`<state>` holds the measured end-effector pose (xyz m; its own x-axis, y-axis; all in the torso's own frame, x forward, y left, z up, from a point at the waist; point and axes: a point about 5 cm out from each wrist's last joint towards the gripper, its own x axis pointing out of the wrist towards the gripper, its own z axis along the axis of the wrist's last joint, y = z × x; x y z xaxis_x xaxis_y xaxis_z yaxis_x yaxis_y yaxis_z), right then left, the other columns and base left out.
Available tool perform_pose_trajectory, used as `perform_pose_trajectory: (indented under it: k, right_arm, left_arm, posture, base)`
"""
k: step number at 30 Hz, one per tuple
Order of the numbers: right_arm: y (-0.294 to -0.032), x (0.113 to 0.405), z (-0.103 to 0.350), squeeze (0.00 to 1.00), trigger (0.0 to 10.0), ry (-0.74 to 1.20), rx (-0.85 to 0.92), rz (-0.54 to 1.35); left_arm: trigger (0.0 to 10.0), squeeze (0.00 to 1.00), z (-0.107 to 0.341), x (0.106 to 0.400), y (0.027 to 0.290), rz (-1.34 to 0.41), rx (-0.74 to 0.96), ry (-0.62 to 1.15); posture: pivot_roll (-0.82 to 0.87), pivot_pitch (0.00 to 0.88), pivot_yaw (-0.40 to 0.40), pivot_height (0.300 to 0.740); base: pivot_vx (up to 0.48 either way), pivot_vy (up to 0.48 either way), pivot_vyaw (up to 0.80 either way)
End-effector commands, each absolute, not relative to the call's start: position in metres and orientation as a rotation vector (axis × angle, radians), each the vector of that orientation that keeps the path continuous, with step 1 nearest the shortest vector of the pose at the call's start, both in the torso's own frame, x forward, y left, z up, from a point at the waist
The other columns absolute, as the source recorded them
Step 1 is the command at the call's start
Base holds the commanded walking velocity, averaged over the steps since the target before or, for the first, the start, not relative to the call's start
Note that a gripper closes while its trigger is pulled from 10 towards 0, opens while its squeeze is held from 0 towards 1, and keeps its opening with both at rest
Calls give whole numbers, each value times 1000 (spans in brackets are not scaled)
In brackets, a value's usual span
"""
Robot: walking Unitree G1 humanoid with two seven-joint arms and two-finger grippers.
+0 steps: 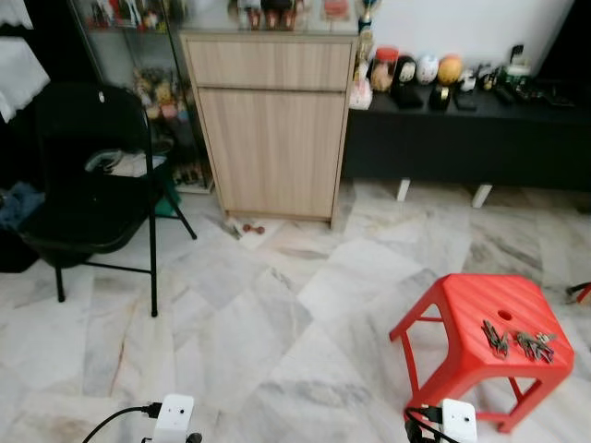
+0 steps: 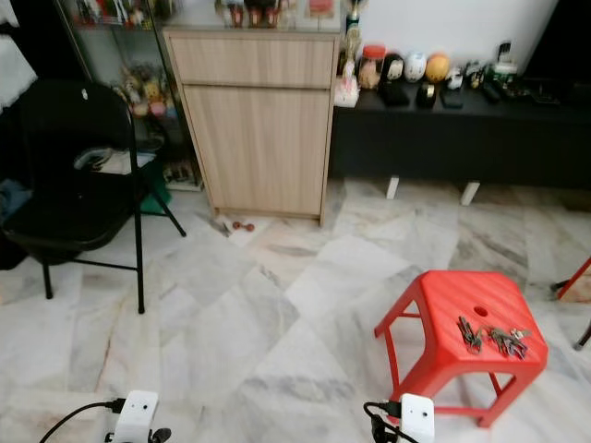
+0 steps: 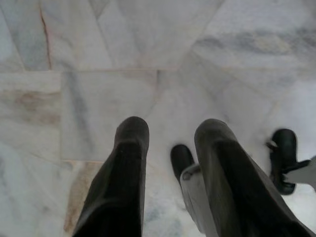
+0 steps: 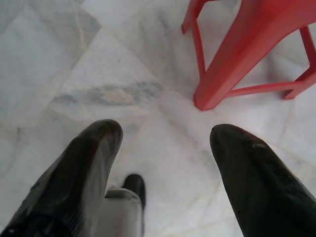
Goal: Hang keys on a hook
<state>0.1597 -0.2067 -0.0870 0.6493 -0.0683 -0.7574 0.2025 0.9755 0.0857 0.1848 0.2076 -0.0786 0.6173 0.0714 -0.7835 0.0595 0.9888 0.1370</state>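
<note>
1. Far left: black folding chair (image 1: pixel 88 198), thin metal legs, matte seat and back; papers lie on something behind it.
2. Behind the chair: glass shelf (image 1: pixel 138 55) with small figurines, blurred.
3. Centre back: wood cabinet (image 1: pixel 270 125), light grain, one drawer over one door, flat fronts. A small reddish object (image 1: pixel 252 228) lies on the floor at its foot; cannot tell what it is.
4. Right back: low black bench (image 1: pixel 462 129) on white feet, carrying round painted figures and dark gadgets.
5. Floor (image 1: pixel 277 314): glossy white marble tiles with grey veins, open between the robot and the cabinet.
6. Right front: red plastic stool (image 1: pixel 480 323), square top with a round hole, splayed legs. Keys (image 1: pixel 519 341) lie on its top near the right edge, two dark metal bunches side by side.
7. Left gripper (image 3: pixel 170 133): points down at bare tile, fingers slightly parted, holding nothing.
8. Right gripper (image 4: pixel 165 136): points down at tile just beside a stool leg, fingers wide apart, empty.
</note>
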Motion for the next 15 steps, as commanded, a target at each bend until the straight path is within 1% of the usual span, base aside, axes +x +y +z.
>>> perform_pose_trajectory:
  k: [1, 7, 15]
  right_arm:
    - [-208, 159, -87, 0, 10000, 849, 168, -161]
    - [-207, 160, -87, 0, 10000, 847, 174, -155]
    - [-207, 160, -86, 0, 10000, 843, 171, -154]
  left_arm:
    - [10000, 0, -80, 181, 208, -5, 166, 919]
    - [10000, 0, -80, 182, 207, -3, 164, 917]
    - [10000, 0, -80, 182, 207, 3, 151, 914]
  posture:
    - [13, 0, -20, 740]
    - [12, 0, -19, 740]
    - [11, 0, -20, 740]
  base:
    - [0, -277, 0]
    - [0, -277, 0]
    - [0, 0, 0]
